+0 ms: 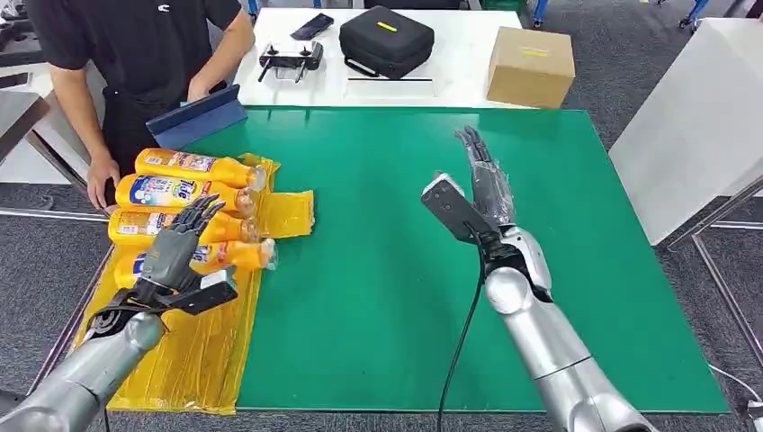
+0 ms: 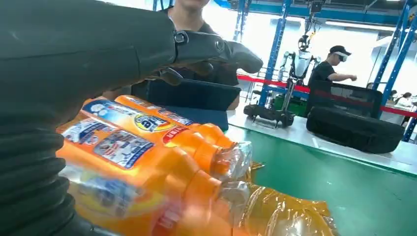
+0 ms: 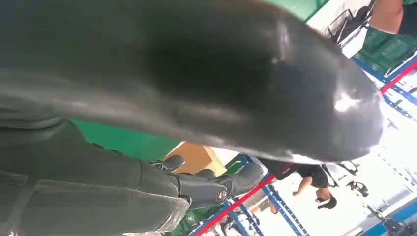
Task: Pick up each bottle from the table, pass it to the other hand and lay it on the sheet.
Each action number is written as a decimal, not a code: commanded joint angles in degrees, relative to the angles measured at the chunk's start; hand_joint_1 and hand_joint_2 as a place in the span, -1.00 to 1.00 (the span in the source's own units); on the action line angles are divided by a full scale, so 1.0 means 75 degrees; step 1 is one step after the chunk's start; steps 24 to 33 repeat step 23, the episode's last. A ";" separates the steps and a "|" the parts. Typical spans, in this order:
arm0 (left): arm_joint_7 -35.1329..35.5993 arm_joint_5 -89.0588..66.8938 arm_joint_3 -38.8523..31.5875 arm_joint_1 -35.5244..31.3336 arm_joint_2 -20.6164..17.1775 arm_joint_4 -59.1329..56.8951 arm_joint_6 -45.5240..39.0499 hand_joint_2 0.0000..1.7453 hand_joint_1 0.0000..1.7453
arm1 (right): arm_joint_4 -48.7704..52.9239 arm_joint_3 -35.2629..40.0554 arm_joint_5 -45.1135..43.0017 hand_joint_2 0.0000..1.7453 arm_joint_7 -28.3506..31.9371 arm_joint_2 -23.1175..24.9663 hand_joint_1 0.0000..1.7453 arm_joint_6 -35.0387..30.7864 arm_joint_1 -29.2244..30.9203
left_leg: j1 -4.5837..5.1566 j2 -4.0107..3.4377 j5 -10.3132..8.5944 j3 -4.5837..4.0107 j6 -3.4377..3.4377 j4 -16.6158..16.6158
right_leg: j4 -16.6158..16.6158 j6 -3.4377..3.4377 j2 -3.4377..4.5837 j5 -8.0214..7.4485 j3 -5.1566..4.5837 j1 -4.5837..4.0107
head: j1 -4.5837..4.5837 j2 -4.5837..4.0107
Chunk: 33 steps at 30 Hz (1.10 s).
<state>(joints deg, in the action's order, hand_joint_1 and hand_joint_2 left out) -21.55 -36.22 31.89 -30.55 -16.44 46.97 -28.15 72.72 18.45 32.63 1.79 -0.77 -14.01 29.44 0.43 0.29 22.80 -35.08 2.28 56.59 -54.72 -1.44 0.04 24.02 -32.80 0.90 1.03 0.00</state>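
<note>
Several orange bottles lie side by side on the yellow sheet at the left of the green mat, caps toward the mat's middle. My left hand hovers just over the nearest bottle with its fingers spread and nothing in it. The left wrist view shows those fingers stretched out above the bottles. My right hand stands over the middle of the mat, fingers straight and pointing away, holding nothing. In the right wrist view its thumb and fingers hold nothing.
A person in black stands at the back left, one hand beside the bottles' bases. A blue tablet rests at the mat's back left corner. The white table behind holds a black case, a cardboard box and a controller.
</note>
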 commanded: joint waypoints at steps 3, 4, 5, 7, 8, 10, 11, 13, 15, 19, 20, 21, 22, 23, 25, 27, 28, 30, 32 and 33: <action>-0.0020 0.0004 0.0022 -0.0605 0.0424 -0.1126 -0.0050 -1.00 -1.00 | -0.0363 0.0011 0.0048 -1.00 -0.0009 0.0009 -1.00 0.0107 0.0143 | -0.0002 0.0008 0.0004 0.0020 -0.0015 -0.0002 | 0.0003 0.0009 -0.0012 0.0007 0.0022 -0.0001 | -0.0003 0.0000; -0.0026 0.0010 0.0018 -0.0595 0.0419 -0.1128 -0.0057 -1.00 -1.00 | -0.0362 0.0002 0.0048 -1.00 -0.0009 -0.0005 -1.00 0.0108 0.0125 | -0.0003 0.0006 0.0010 0.0033 -0.0022 0.0000 | 0.0002 0.0013 -0.0011 0.0013 0.0035 -0.0002 | -0.0003 0.0000; -0.0052 0.0041 0.0002 -0.0605 0.0419 -0.1149 -0.0059 -1.00 -1.00 | -0.0364 -0.0014 0.0046 -1.00 -0.0009 -0.0012 -1.00 0.0122 0.0106 | -0.0003 0.0008 0.0008 0.0026 -0.0019 0.0000 | 0.0003 0.0010 -0.0012 0.0011 0.0029 -0.0003 | 0.0000 0.0000; -0.0090 0.0073 -0.0023 -0.0623 0.0423 -0.1153 -0.0101 -1.00 -1.00 | -0.0389 -0.0024 0.0051 -1.00 -0.0005 -0.0011 -1.00 0.0132 0.0110 | -0.0003 0.0009 0.0011 0.0033 -0.0021 -0.0001 | 0.0004 0.0011 -0.0013 0.0014 0.0037 -0.0003 | 0.0000 0.0000; -0.0141 0.0129 -0.0051 -0.0614 0.0415 -0.1134 -0.0116 -1.00 -1.00 | -0.0372 -0.0045 0.0064 -1.00 0.0008 -0.0006 -1.00 0.0110 0.0086 | -0.0003 0.0006 0.0009 0.0031 -0.0019 -0.0003 | 0.0006 0.0010 -0.0010 0.0011 0.0033 -0.0004 | -0.0003 0.0000; -0.0194 0.0209 -0.0101 -0.0586 0.0398 -0.1068 -0.0139 -1.00 -1.00 | -0.0335 -0.0062 0.0077 -1.00 0.0019 -0.0011 -1.00 0.0098 0.0056 | -0.0004 0.0007 0.0011 0.0031 -0.0019 0.0000 | 0.0004 0.0011 -0.0011 0.0013 0.0035 -0.0004 | -0.0003 0.0000; -0.0201 0.0227 -0.0105 -0.0575 0.0379 -0.1034 -0.0118 -1.00 -1.00 | -0.0306 -0.0070 0.0077 -1.00 0.0018 -0.0013 -1.00 0.0102 0.0038 | -0.0004 0.0006 0.0009 0.0028 -0.0019 0.0000 | 0.0004 0.0011 -0.0010 0.0011 0.0031 -0.0005 | 0.0000 0.0000; -0.0201 0.0227 -0.0105 -0.0575 0.0379 -0.1034 -0.0118 -1.00 -1.00 | -0.0306 -0.0070 0.0077 -1.00 0.0018 -0.0013 -1.00 0.0102 0.0038 | -0.0004 0.0006 0.0011 0.0032 -0.0022 0.0001 | 0.0003 0.0012 -0.0010 0.0013 0.0035 -0.0005 | -0.0003 0.0000; -0.0366 0.0602 -0.0346 -0.0465 0.0399 -0.0831 -0.0151 -1.00 -1.00 | -0.0251 -0.0098 0.0108 -1.00 0.0042 -0.0009 -1.00 0.0060 0.0019 | -0.0002 0.0005 0.0005 0.0020 -0.0016 0.0000 | 0.0003 0.0009 -0.0008 0.0007 0.0022 -0.0004 | -0.0003 0.0000; -0.0723 0.1731 -0.1062 -0.0190 0.0214 0.0158 0.0061 -1.00 -1.00 | -0.0054 -0.0186 0.0153 -1.00 0.0210 -0.0075 -1.00 -0.0058 0.0013 | -0.0002 0.0003 0.0012 0.0025 -0.0021 0.0005 | -0.0002 0.0012 -0.0006 0.0013 0.0027 -0.0004 | 0.0000 0.0000; -0.0681 0.1772 -0.1083 -0.0149 0.0162 0.0322 0.0154 -1.00 -1.00 | -0.0027 -0.0201 0.0153 -1.00 0.0210 -0.0081 -1.00 -0.0044 0.0006 | -0.0003 0.0002 0.0014 0.0027 -0.0024 0.0006 | -0.0002 0.0013 -0.0006 0.0015 0.0029 -0.0005 | -0.0003 0.0000; -0.0648 0.1783 -0.1099 -0.0140 0.0142 0.0382 0.0191 -1.00 -1.00 | -0.0020 -0.0210 0.0153 -1.00 0.0210 -0.0084 -1.00 -0.0038 0.0005 | -0.0004 -0.0002 0.0017 0.0026 -0.0025 0.0010 | -0.0005 0.0014 -0.0003 0.0016 0.0027 -0.0006 | -0.0003 0.0000; -0.0648 0.1783 -0.1099 -0.0140 0.0142 0.0382 0.0191 -1.00 -1.00 | -0.0020 -0.0210 0.0153 -1.00 0.0210 -0.0084 -1.00 -0.0038 0.0005 | -0.0005 -0.0002 0.0025 0.0038 -0.0031 0.0014 | -0.0009 0.0018 -0.0004 0.0024 0.0040 -0.0006 | 0.0000 0.0000; -0.0661 0.1969 -0.1241 -0.0111 0.0191 0.0458 0.0183 -1.00 -1.00 | -0.0018 -0.0208 0.0146 -1.00 0.0232 -0.0084 -1.00 -0.0034 0.0006 | -0.0001 0.0001 0.0006 0.0012 -0.0015 0.0002 | -0.0001 0.0009 -0.0005 0.0007 0.0013 -0.0003 | -0.0003 0.0000; -0.0661 0.1969 -0.1241 -0.0111 0.0191 0.0458 0.0183 -1.00 -1.00 | -0.0018 -0.0208 0.0146 -1.00 0.0232 -0.0084 -1.00 -0.0034 0.0006 | -0.0001 0.0001 0.0006 0.0012 -0.0015 0.0002 | -0.0001 0.0009 -0.0005 0.0007 0.0013 -0.0003 | -0.0003 0.0000; -0.0661 0.1969 -0.1241 -0.0111 0.0191 0.0458 0.0183 -1.00 -1.00 | -0.0018 -0.0208 0.0146 -1.00 0.0232 -0.0084 -1.00 -0.0034 0.0006 | -0.0001 0.0001 0.0006 0.0012 -0.0015 0.0002 | -0.0001 0.0009 -0.0005 0.0007 0.0013 -0.0003 | -0.0003 0.0000; -0.0661 0.1969 -0.1241 -0.0111 0.0191 0.0458 0.0183 -1.00 -1.00 | -0.0018 -0.0208 0.0146 -1.00 0.0232 -0.0084 -1.00 -0.0034 0.0006 | -0.0001 0.0001 0.0006 0.0012 -0.0015 0.0002 | -0.0001 0.0009 -0.0005 0.0007 0.0013 -0.0003 | -0.0003 0.0000; -0.0661 0.1969 -0.1241 -0.0111 0.0191 0.0458 0.0183 -1.00 -1.00 | -0.0018 -0.0208 0.0146 -1.00 0.0232 -0.0084 -1.00 -0.0034 0.0006 | -0.0001 0.0001 0.0006 0.0012 -0.0015 0.0002 | -0.0001 0.0009 -0.0005 0.0007 0.0013 -0.0003 | -0.0003 0.0000; -0.0661 0.1969 -0.1241 -0.0111 0.0191 0.0458 0.0183 -1.00 -1.00 | -0.0018 -0.0208 0.0146 -1.00 0.0232 -0.0084 -1.00 -0.0034 0.0006 | -0.0001 0.0001 0.0006 0.0012 -0.0015 0.0002 | -0.0001 0.0009 -0.0005 0.0007 0.0013 -0.0003 | -0.0003 0.0000; -0.0661 0.1969 -0.1241 -0.0111 0.0191 0.0458 0.0183 -1.00 -1.00 | -0.0018 -0.0208 0.0146 -1.00 0.0232 -0.0084 -1.00 -0.0034 0.0006 | -0.0001 0.0001 0.0006 0.0012 -0.0015 0.0002 | -0.0001 0.0009 -0.0005 0.0007 0.0013 -0.0003 | -0.0003 0.0000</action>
